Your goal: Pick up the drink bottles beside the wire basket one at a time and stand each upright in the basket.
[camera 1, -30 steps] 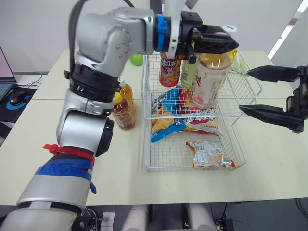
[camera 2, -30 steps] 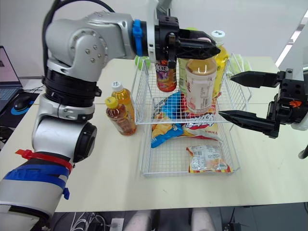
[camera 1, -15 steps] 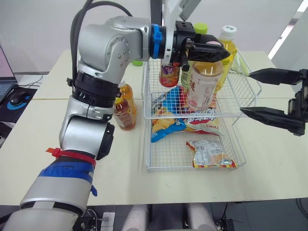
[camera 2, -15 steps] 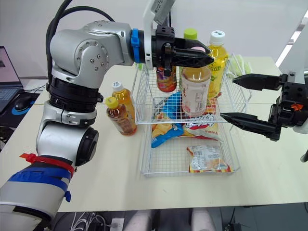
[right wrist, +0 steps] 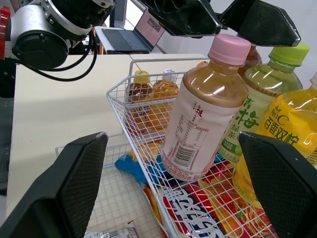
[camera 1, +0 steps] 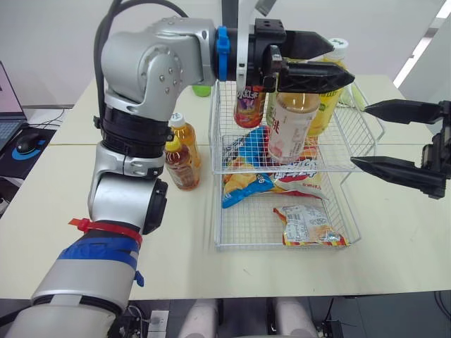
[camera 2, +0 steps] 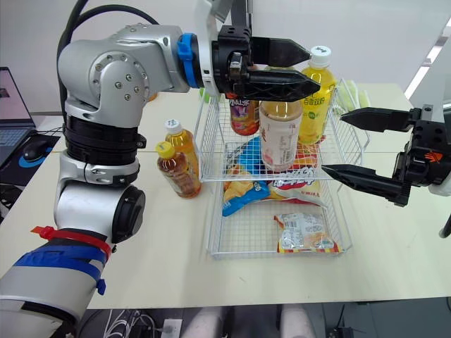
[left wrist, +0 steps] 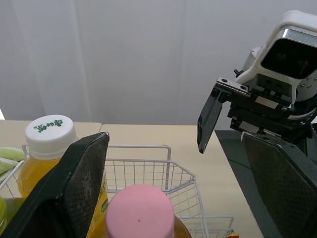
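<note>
A pink-capped tea bottle (camera 1: 287, 130) stands in the upper tier of the wire basket (camera 1: 368, 130). My left gripper (camera 1: 339, 60) hovers just above its cap (left wrist: 139, 210), open, fingers (left wrist: 81, 183) spread on either side and apart from it. Beside it in the basket stand a yellow bottle (camera 2: 315, 95), a green-capped bottle (right wrist: 262, 99) and a purple-labelled bottle (camera 1: 248, 105). Two amber bottles (camera 1: 181, 165) (camera 1: 185, 137) stand on the table left of the basket. My right gripper (camera 1: 359, 134) is open to the right of the basket, holding nothing.
Snack bags lie in the basket: a blue and red one (camera 1: 271, 176) and a small packet (camera 1: 306, 227) in the lower tier. A laptop and a mouse (camera 1: 25, 144) sit at the far left. A green object (camera 1: 201, 90) lies behind the basket.
My left gripper opened and let go of the pink-capped bottle, which went down into the upper tier. The right gripper has stayed put.
</note>
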### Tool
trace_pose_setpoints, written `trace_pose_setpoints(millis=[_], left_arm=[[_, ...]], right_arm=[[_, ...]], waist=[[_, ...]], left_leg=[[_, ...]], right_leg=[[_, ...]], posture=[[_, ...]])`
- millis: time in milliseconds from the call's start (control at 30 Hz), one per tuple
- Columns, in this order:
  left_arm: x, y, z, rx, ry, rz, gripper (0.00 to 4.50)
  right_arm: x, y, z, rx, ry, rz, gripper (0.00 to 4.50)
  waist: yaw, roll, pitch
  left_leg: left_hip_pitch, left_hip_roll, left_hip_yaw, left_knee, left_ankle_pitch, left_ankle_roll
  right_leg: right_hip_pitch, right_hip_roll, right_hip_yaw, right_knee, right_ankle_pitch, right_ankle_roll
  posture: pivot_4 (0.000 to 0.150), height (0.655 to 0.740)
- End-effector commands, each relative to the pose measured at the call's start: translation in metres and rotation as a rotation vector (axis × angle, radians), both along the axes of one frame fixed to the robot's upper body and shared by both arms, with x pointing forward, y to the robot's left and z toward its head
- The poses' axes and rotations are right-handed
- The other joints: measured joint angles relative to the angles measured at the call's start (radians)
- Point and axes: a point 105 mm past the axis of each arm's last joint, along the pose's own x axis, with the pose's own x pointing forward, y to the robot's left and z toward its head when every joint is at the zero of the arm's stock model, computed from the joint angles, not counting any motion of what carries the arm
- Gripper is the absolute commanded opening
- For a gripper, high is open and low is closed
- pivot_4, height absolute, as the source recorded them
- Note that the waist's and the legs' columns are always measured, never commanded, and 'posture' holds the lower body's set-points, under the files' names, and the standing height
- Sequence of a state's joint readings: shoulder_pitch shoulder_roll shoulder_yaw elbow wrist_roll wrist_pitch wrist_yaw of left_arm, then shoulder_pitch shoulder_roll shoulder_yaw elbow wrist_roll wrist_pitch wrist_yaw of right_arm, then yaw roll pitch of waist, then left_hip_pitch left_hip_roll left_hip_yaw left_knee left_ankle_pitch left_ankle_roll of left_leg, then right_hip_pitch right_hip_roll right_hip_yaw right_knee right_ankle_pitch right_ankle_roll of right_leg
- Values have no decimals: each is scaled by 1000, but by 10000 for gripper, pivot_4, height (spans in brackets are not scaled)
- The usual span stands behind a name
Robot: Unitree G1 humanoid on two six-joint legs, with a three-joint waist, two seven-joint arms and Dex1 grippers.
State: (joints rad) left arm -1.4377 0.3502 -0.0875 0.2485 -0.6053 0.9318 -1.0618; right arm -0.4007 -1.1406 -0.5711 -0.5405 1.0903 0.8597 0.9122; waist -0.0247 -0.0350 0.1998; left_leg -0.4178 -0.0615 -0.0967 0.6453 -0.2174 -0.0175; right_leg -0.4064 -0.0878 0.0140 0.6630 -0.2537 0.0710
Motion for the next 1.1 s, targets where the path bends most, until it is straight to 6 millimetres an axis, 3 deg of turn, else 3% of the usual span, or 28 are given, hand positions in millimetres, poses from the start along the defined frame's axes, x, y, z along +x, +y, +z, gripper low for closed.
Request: trace_pose_setpoints(millis=[33, 333, 433, 700, 1100], left_arm=[[3, 2, 5, 16, -37, 45, 44563], [9, 5, -3, 34, 42, 85, 44563], [11, 5, -4, 39, 44, 93, 39027], [10, 4, -9, 57, 52, 78, 14160], [0, 0, -1, 37, 29, 25, 13954]], right_arm=[[-5, -1, 10, 2, -55, -8, 45000], [-4, -1, 9, 2, -55, -9, 45000], [-4, -1, 9, 2, -55, -10, 45000], [-4, 0, 10, 5, -62, -15, 45000], [-3, -5, 11, 0, -68, -36, 45000]], waist=[[0, 0, 0], [-1, 0, 0], [-1, 0, 0], [-1, 0, 0], [0, 0, 0]], left_leg=[[0, 0, 0, 0, 0, 0], [0, 0, 0, 0, 0, 0], [0, 0, 0, 0, 0, 0], [0, 0, 0, 0, 0, 0], [0, 0, 0, 0, 0, 0]], right_leg=[[0, 0, 0, 0, 0, 0], [0, 0, 0, 0, 0, 0], [0, 0, 0, 0, 0, 0], [0, 0, 0, 0, 0, 0], [0, 0, 0, 0, 0, 0]], posture=[[1500, 7400], [1500, 7400], [1500, 7400], [1500, 7400], [1500, 7400]])
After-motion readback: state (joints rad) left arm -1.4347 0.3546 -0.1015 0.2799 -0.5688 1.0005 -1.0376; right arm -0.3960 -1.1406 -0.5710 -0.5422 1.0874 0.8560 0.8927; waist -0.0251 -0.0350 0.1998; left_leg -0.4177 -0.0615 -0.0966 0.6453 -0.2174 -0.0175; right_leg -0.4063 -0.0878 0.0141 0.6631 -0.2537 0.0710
